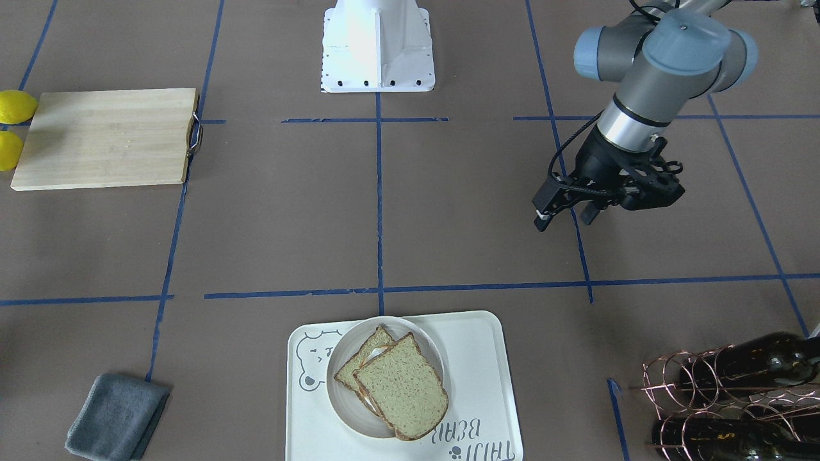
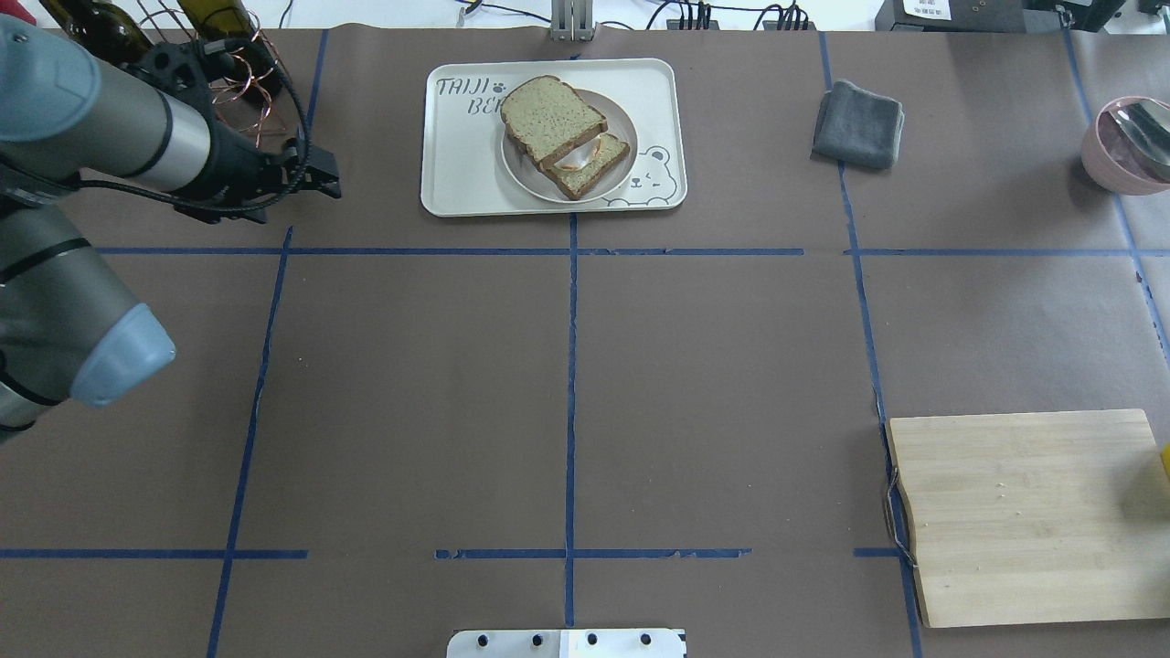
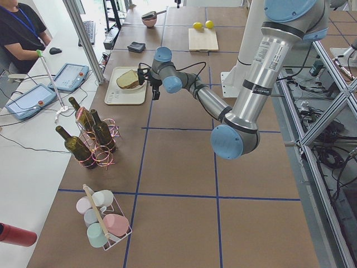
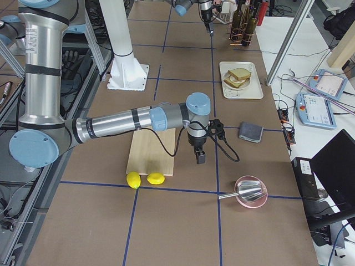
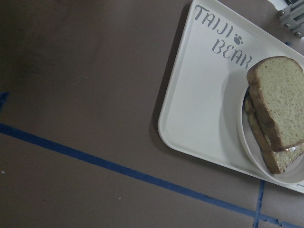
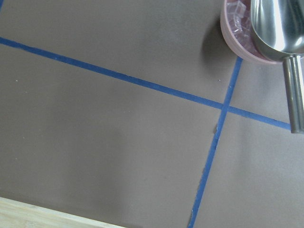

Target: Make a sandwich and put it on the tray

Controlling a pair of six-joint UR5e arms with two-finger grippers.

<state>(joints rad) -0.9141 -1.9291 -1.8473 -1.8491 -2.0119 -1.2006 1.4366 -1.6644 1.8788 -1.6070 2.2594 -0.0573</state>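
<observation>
The sandwich (image 1: 400, 384), two speckled bread slices stacked askew with a sliver of white egg (image 2: 576, 160) between them, lies on a round white dish (image 1: 339, 394). The dish stands on the cream bear tray (image 1: 477, 358) at the table's far middle. The sandwich also shows in the overhead view (image 2: 553, 114) and the left wrist view (image 5: 278, 95). My left gripper (image 1: 567, 218) hangs above bare table beside the tray, apart from it, and looks open and empty. My right gripper (image 4: 199, 159) shows only in the exterior right view, by the cutting board; it is open.
A wooden cutting board (image 2: 1024, 512) with two lemons (image 1: 16, 105) beside it lies near the robot's right. A grey cloth (image 2: 859, 123), a pink bowl with a metal scoop (image 2: 1124, 146) and a copper rack of wine bottles (image 1: 730, 397) stand along the far side.
</observation>
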